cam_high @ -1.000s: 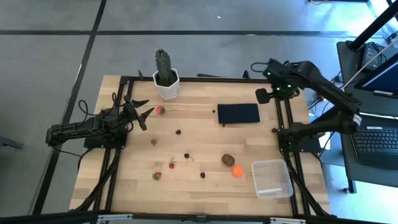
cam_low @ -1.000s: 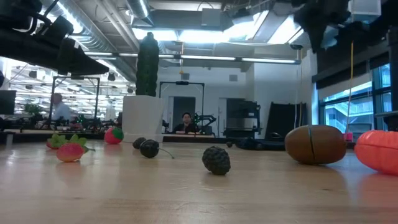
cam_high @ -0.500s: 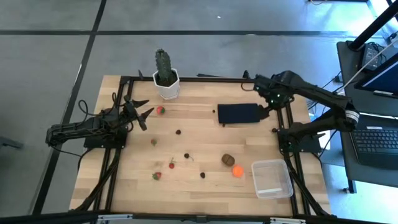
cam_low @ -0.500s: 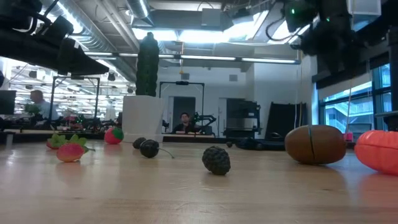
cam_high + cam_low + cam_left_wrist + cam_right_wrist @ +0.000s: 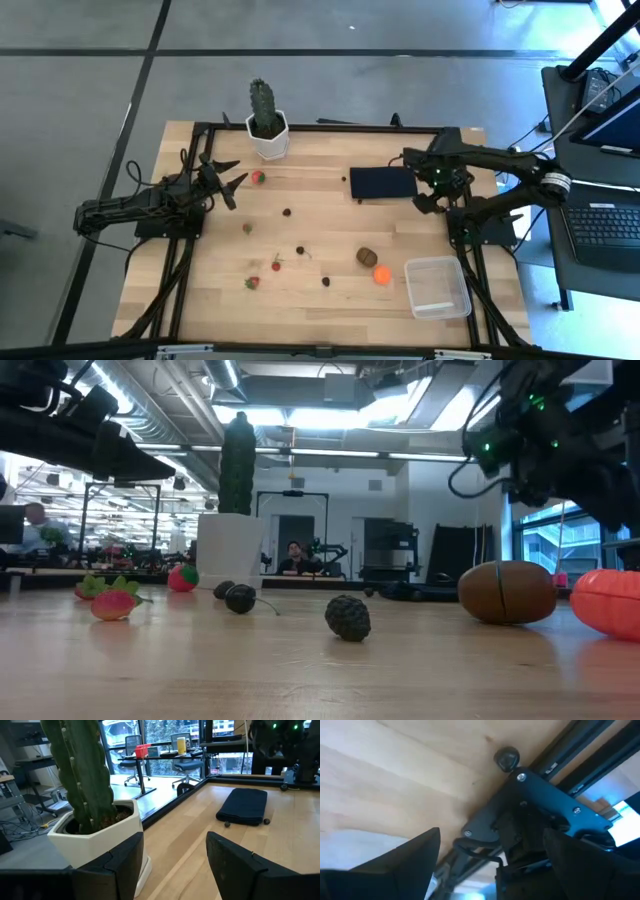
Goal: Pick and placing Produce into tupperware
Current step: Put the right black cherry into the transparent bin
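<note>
From overhead I see the whole table (image 5: 320, 215). My right gripper (image 5: 432, 197) hangs near the 3 o'clock edge, just beside the right end of the flat black pad (image 5: 383, 182), with its fingers spread wide and nothing between them. Its wrist camera shows bare wood, the black base bracket and one small dark berry (image 5: 506, 758) close to that bracket, which the overhead view gives as a mere speck.

My left gripper (image 5: 228, 185) waits at about 9 o'clock, fingers part-way apart and empty, aimed toward a strawberry (image 5: 258, 178) just beyond its tips. Its wrist camera puts the cactus (image 5: 82, 772) in its white pot close by and the pad far across the table with two berries at its near edge.

The clear plastic box (image 5: 437, 286) sits at about 4 o'clock, empty, its slightly longer side running front to back as far as I can judge from above. Just to its 9 o'clock side lies the orange ball (image 5: 381, 274), and the brown kiwi (image 5: 367, 257) touches or nearly touches it toward 11 o'clock.

The table-level camera shows what overhead cannot: the kiwi (image 5: 506, 592) lies on its side with its long axis level, and a bumpy dark berry (image 5: 348, 617) sits in front. More strawberries (image 5: 252, 282) and berries are scattered around the middle.
</note>
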You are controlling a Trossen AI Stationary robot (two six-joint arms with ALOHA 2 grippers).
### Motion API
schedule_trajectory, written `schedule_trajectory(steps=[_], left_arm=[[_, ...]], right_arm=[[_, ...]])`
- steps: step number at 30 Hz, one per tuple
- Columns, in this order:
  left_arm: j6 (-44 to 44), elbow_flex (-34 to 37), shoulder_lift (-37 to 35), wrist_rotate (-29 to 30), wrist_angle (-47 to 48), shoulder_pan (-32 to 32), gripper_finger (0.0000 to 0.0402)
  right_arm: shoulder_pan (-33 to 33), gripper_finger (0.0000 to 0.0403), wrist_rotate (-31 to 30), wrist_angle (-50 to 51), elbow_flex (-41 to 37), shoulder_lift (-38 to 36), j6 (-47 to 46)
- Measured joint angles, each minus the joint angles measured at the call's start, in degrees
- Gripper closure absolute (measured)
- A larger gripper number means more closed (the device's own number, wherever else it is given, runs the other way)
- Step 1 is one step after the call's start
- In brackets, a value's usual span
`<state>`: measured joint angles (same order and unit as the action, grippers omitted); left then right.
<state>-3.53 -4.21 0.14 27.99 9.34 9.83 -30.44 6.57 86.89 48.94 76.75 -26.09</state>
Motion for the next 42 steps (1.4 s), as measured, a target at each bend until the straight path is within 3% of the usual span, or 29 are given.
schedule_trajectory(steps=[11,18,25,42], left_arm=[[-0.02,0.00,0.00,0.00,0.00,0.00,0.0193],[-0.07,0.00,0.00,0.00,0.00,0.00,0.0193],[-0.09,0.00,0.00,0.00,0.00,0.01,0.0193],[-0.11,-0.01,0.00,0.00,0.00,0.00,0.0193]], right_arm=[[0.00,0.0049,-0.59,-1.67,-0.46,15.16,12.05],[0.00,0.0049,-5.35,-2.93,-0.46,22.30,14.86],[0.28,0.0049,-5.42,-9.17,-0.44,24.06,18.12],[2.76,0.0049,-8.82,-9.42,-0.43,24.20,18.45]])
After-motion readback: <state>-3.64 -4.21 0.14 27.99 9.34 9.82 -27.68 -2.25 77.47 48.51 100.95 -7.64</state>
